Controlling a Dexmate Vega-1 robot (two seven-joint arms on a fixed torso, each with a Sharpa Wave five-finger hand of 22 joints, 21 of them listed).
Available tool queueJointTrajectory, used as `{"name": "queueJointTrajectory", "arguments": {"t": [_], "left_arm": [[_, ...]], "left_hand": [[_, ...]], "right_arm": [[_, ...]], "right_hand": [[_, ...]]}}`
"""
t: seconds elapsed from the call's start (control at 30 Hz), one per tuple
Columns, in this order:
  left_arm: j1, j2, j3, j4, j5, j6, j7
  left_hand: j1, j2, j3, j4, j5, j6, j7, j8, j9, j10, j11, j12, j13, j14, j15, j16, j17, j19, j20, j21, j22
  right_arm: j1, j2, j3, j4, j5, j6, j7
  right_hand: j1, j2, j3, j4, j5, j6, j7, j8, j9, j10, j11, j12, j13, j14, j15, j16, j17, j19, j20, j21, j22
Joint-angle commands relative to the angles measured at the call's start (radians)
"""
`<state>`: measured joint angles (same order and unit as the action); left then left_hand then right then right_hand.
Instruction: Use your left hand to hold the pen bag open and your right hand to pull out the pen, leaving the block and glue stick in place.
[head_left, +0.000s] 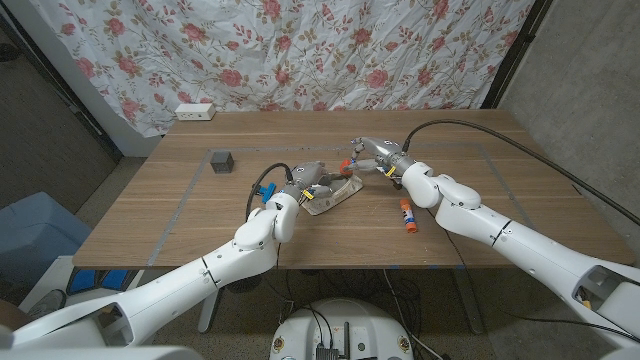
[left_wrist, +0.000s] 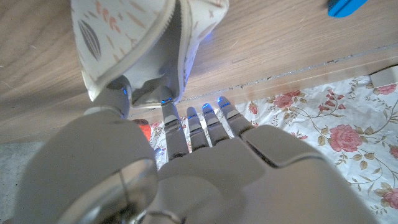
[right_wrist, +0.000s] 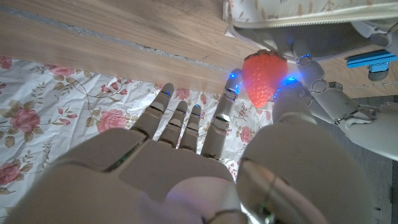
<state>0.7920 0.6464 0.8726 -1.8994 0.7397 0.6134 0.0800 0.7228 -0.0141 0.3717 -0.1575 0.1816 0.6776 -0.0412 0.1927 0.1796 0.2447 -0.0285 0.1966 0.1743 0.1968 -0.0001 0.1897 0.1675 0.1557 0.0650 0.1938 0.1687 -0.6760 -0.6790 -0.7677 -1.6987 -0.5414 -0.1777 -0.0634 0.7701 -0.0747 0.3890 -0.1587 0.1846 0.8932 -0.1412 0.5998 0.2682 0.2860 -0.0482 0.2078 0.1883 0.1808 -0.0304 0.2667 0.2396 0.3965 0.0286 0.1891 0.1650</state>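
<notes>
Head view: left hand grips the pen bag at its open mouth. Right hand, just beyond the bag, pinches a red strawberry-shaped pen top between thumb and finger.

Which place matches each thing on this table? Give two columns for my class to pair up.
Things:
1 block
2 glue stick
3 pen bag
4 red strawberry-shaped piece

Places:
a held by the left hand
b pinched by the right hand
c alone on the table's left part
d lying beside the right arm

Pairs: 1-c; 2-d; 3-a; 4-b
</notes>
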Motion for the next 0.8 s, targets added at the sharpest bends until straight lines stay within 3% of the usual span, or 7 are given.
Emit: {"name": "queueJointTrajectory", "arguments": {"t": [0.03, 0.37, 0.63, 0.8], "left_arm": [[0.011, 0.000, -0.018, -0.014, -0.009, -0.007, 0.021], [0.046, -0.021, -0.078, -0.032, -0.095, -0.016, 0.070], [0.047, -0.012, -0.092, -0.044, -0.128, -0.035, 0.096], [0.049, -0.001, -0.110, -0.040, -0.171, -0.079, 0.108]], "left_hand": [[0.001, 0.015, 0.009, -0.002, -0.004, 0.013, -0.006, 0.005, 0.002, 0.009, 0.001, 0.009, 0.004, 0.010, -0.001, 0.002, 0.003, 0.013, -0.002, 0.008, 0.003], [0.002, 0.023, 0.010, -0.001, -0.005, 0.026, -0.003, 0.007, 0.003, 0.020, -0.002, 0.010, 0.004, 0.015, -0.002, 0.000, 0.003, 0.008, -0.001, 0.003, 0.003], [0.001, 0.027, 0.011, -0.001, -0.006, 0.030, 0.001, 0.007, 0.004, 0.025, 0.002, 0.010, 0.004, 0.018, -0.001, -0.001, 0.003, 0.007, -0.001, 0.001, 0.003], [-0.004, 0.033, 0.009, 0.001, -0.008, 0.001, -0.009, -0.007, 0.004, 0.015, 0.003, 0.004, 0.004, 0.013, 0.003, -0.005, 0.003, 0.002, -0.002, -0.002, 0.003]], "right_arm": [[-0.014, -0.010, 0.017, -0.017, 0.005, -0.033, -0.025], [-0.023, -0.021, 0.036, -0.025, 0.015, -0.049, -0.050], [-0.029, -0.030, 0.049, -0.031, 0.020, -0.061, -0.068], [-0.033, -0.040, 0.060, -0.031, 0.033, -0.059, -0.073]], "right_hand": [[0.001, 0.012, 0.001, 0.002, 0.004, 0.014, -0.001, 0.005, 0.001, 0.011, -0.001, 0.001, 0.004, 0.007, 0.001, 0.006, 0.002, 0.007, -0.004, 0.002, 0.002], [0.002, 0.014, 0.000, 0.002, 0.004, 0.018, -0.001, 0.008, 0.000, 0.015, -0.001, 0.000, 0.004, 0.008, 0.000, 0.006, 0.002, 0.008, -0.004, 0.001, 0.002], [0.003, 0.014, -0.002, 0.002, 0.003, 0.019, -0.004, 0.009, -0.001, 0.021, -0.002, 0.001, 0.004, 0.013, -0.002, 0.008, 0.002, 0.009, -0.003, 0.001, 0.002], [0.004, 0.014, -0.002, 0.002, 0.003, 0.019, -0.004, 0.009, -0.002, 0.023, -0.003, 0.000, 0.004, 0.014, 0.000, 0.008, 0.002, 0.010, -0.003, 0.001, 0.002]]}}
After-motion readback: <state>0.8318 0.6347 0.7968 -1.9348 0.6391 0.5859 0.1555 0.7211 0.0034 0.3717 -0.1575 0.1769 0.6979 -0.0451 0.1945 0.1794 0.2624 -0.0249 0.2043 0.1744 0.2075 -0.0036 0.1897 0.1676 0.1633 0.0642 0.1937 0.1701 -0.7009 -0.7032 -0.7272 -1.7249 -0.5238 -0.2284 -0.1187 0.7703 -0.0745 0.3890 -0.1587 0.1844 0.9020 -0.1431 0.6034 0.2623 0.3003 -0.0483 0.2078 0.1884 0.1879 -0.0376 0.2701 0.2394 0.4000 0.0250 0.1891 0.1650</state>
